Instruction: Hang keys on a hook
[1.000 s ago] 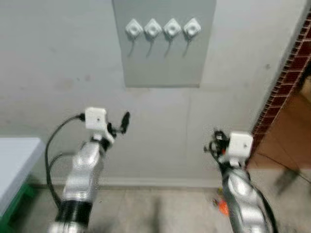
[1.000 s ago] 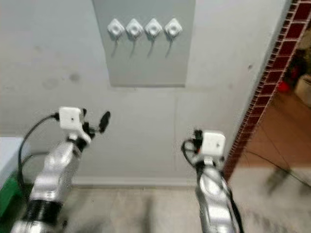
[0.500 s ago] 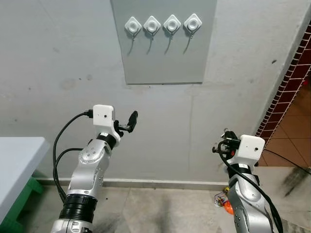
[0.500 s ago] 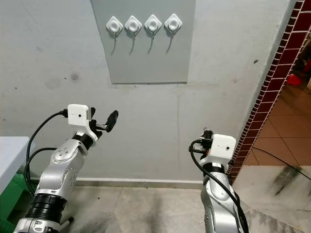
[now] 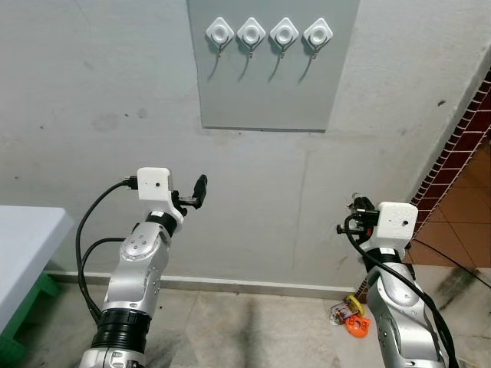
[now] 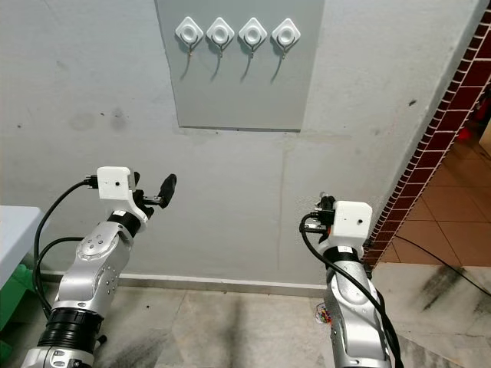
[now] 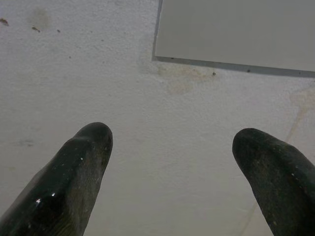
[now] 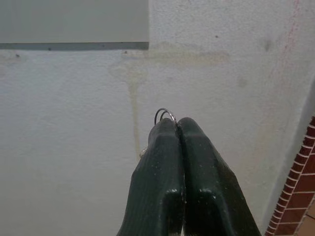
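Four white diamond-shaped hooks [image 5: 268,33] sit in a row on a grey panel [image 5: 276,88] high on the wall. My right gripper [image 8: 176,125] is held up in front of the wall, well below the panel and to its right. It is shut on a thin metal key ring [image 8: 165,115] that pokes out past the fingertips; the keys themselves are hidden. My left gripper [image 7: 172,137] is raised at the lower left of the panel, facing the wall, open and empty.
A red brick edge [image 5: 466,134] bounds the wall on the right, with an orange tiled floor beyond. A white table [image 5: 23,245] stands at the left over something green [image 5: 32,307]. A small orange and yellow object [image 5: 351,320] lies at the wall's foot by my right arm.
The view was blurred and has steadied, shifting a little so the hooks sit further right. Both arms hold about the same pose, and the right gripper stays shut on the ring.
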Tool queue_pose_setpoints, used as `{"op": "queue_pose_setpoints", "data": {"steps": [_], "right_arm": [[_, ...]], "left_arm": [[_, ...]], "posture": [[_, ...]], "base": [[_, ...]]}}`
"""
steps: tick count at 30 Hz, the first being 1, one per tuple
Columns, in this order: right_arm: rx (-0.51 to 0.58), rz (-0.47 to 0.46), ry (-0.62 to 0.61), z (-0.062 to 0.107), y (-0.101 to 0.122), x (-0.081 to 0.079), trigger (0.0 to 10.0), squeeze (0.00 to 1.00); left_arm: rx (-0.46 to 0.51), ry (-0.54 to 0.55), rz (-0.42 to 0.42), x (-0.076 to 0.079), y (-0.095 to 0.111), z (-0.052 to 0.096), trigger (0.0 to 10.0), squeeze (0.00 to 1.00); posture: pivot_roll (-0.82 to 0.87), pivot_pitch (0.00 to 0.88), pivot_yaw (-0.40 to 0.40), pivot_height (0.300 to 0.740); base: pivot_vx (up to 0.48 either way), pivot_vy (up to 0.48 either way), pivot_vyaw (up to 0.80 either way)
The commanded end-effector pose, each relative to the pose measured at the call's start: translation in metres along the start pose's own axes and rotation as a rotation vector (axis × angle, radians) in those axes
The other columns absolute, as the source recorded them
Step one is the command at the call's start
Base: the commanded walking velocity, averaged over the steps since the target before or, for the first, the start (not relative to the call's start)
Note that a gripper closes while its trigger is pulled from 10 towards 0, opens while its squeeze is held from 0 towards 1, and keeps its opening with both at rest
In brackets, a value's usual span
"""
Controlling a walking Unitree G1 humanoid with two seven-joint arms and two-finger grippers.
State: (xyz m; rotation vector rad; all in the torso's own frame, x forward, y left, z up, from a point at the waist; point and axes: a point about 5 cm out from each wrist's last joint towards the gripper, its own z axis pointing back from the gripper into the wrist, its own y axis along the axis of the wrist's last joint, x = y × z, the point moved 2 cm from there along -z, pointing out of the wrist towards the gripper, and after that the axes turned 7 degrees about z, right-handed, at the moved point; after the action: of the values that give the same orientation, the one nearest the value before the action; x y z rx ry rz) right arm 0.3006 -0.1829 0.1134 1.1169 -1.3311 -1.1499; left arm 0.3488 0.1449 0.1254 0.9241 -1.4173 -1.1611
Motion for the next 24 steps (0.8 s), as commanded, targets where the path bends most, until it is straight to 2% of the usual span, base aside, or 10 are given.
{"op": "queue_pose_setpoints", "data": {"steps": [1, 12, 24], "right_arm": [[0.024, -0.005, 0.005, -0.002, 0.007, -0.002, 10.0, 0.00], [0.107, -0.046, 0.018, -0.004, 0.023, -0.005, 10.0, 0.00], [0.145, -0.074, 0.029, -0.005, 0.029, -0.009, 10.0, 0.00]], "left_arm": [[-0.003, -0.010, -0.027, 0.000, 0.003, -0.001, 10.0, 0.00], [-0.002, -0.050, -0.044, 0.001, 0.009, -0.006, 10.0, 0.00], [-0.019, -0.058, -0.058, -0.001, 0.006, -0.003, 10.0, 0.00]], "posture": [[-0.13, 0.000, 0.007, 0.740], [-0.13, 0.000, 0.019, 0.740], [-0.12, 0.000, 0.021, 0.740]], "base": [[0.000, 0.000, 0.00], [0.000, 0.000, 0.00], [0.000, 0.000, 0.00]]}}
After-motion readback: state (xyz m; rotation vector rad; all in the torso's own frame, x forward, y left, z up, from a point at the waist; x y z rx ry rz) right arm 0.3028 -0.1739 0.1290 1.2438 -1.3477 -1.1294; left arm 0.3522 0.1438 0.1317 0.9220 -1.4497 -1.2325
